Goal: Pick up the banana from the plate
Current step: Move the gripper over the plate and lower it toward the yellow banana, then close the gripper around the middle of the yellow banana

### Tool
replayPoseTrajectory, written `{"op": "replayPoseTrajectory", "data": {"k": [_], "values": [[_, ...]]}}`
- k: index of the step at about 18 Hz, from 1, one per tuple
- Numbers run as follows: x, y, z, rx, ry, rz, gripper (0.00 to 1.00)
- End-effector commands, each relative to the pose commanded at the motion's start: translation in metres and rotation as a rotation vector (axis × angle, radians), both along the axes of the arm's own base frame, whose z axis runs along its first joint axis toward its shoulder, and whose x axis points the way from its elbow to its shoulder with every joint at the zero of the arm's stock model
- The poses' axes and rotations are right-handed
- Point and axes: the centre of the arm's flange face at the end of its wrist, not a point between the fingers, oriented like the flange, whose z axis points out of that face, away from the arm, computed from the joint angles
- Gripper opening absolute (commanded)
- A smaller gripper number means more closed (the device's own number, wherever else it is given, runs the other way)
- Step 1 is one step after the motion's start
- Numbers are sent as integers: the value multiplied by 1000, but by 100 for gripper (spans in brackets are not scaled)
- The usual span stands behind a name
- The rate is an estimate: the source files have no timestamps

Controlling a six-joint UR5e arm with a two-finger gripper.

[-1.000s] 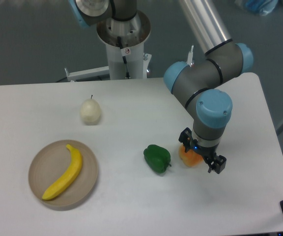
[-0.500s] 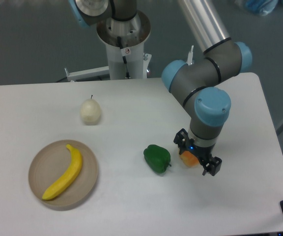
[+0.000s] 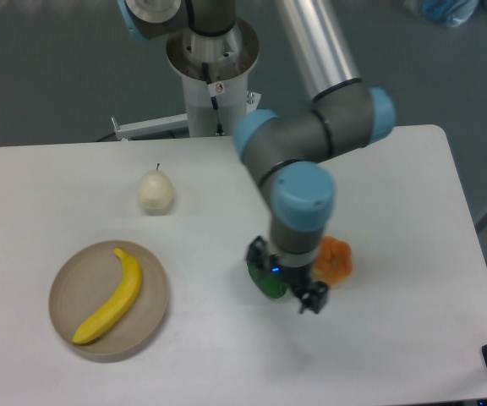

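The bright yellow banana (image 3: 111,297) lies diagonally on the round tan plate (image 3: 68,288) at the front left of the table. My gripper (image 3: 284,277) points down over the green pepper (image 3: 269,283) near the table's middle, well to the right of the plate. Its fingers are spread apart and hold nothing. The pepper is partly hidden behind the gripper.
A pale cream pear (image 3: 155,192) stands behind the plate, toward the back left. An orange fruit (image 3: 335,260) sits just right of the gripper. The arm's base column (image 3: 214,80) rises at the back edge of the white table.
The arm has swung left, away from the orange fruit, and the gripper now hangs over the green pepper. The orange fruit is uncovered. The banana and plate have not moved.
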Motion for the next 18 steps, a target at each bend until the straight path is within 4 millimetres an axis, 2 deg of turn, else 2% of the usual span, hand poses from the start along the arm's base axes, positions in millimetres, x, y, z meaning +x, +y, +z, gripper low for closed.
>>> {"op": "replayPoseTrajectory", "data": {"k": [1,2,3,7,10,12,15,17,18], "values": [[15,5,-2,1,-5,11,100],[42,13,-7,0,5,-11,100],[60,16,-9,2,6,-34,100],[121,24,-11,19,9,-76,100],[148,31,-22,22,8,-68,100],[168,32,-42,-20,30,-91,100],[178,22,-63,-21,46,-77,100],[196,20,-71,-6,56,-90,100],[198,22,-75,-8,51,-68,100]]}}
